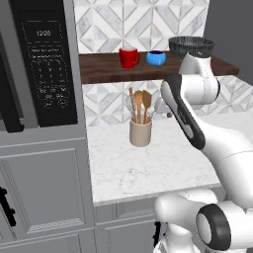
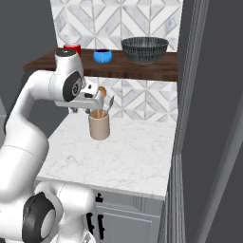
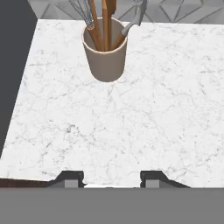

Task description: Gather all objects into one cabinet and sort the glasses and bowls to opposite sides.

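On the dark brown wooden shelf [image 1: 104, 66] [image 2: 142, 69] stand a red mug [image 1: 129, 57] [image 2: 72, 48], a small bright blue bowl [image 1: 155, 58] [image 2: 102, 56] and, further right, a wide dark bowl [image 1: 191, 45] [image 2: 144, 49]. My gripper [image 3: 111, 178] [image 2: 97, 100] hangs below the shelf's front edge, above the counter, and looks down on it. Its fingers stand apart with only white marble showing between them, so it is open and holds nothing. My own arm covers part of the red mug in the right base view.
A beige utensil holder [image 1: 141, 131] [image 2: 99, 126] [image 3: 105, 57] with wooden spoons and a whisk stands on the white marble counter [image 1: 148, 168] ahead of the hand, toward the back wall. A black microwave [image 1: 44, 64] in a grey column bounds the left; a tall grey panel [image 2: 209, 142] bounds the right.
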